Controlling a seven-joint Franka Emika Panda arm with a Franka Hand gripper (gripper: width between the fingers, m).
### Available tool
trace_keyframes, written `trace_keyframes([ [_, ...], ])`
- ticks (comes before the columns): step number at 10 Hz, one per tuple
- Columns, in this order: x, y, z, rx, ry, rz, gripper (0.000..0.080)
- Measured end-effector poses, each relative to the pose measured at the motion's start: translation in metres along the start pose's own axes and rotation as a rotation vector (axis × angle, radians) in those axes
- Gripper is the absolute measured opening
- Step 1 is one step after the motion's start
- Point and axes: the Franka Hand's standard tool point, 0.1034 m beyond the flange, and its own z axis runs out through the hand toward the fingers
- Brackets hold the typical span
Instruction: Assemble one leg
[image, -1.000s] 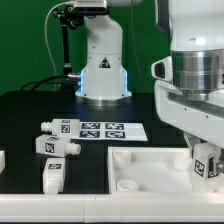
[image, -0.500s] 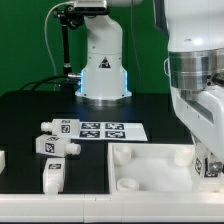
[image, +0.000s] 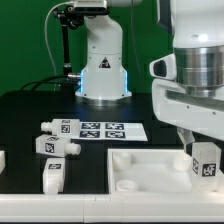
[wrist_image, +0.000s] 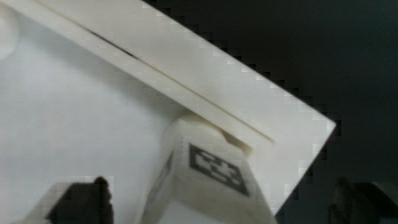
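Note:
The white square tabletop lies at the front of the black table and fills much of the wrist view. A white leg with a marker tag stands upright at its corner on the exterior view's right. It also shows in the wrist view. My gripper hangs straight over this leg. In the wrist view the gripper has its dark fingers on either side of the leg, with a gap showing on each side. The jaws stand open around the leg.
Three more white legs lie on the exterior view's left, the first farthest back, the second in front of it and the third nearest. The marker board lies behind the tabletop. The robot base stands at the back.
The hand turned about its vertical axis half a second ago and has turned back. The leg stays upright at the same corner.

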Motion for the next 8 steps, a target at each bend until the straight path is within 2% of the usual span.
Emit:
trace_keyframes([
  [1, 0.0013, 0.0011, 0.0003, -0.001, 0.000, -0.031, 0.0643],
  [3, 0.0029, 0.0022, 0.0002, -0.006, 0.004, -0.177, 0.0648],
  [4, 0.0033, 0.0033, 0.0004, -0.024, 0.014, -0.320, 0.0648],
  [5, 0.0029, 0.0036, 0.0007, -0.053, 0.027, -0.540, 0.0649],
  [6, 0.0056, 0.0037, 0.0004, -0.056, 0.035, -0.713, 0.0649],
  [8, 0.0096, 0.0050, 0.0004, -0.052, 0.046, -0.716, 0.0620],
])
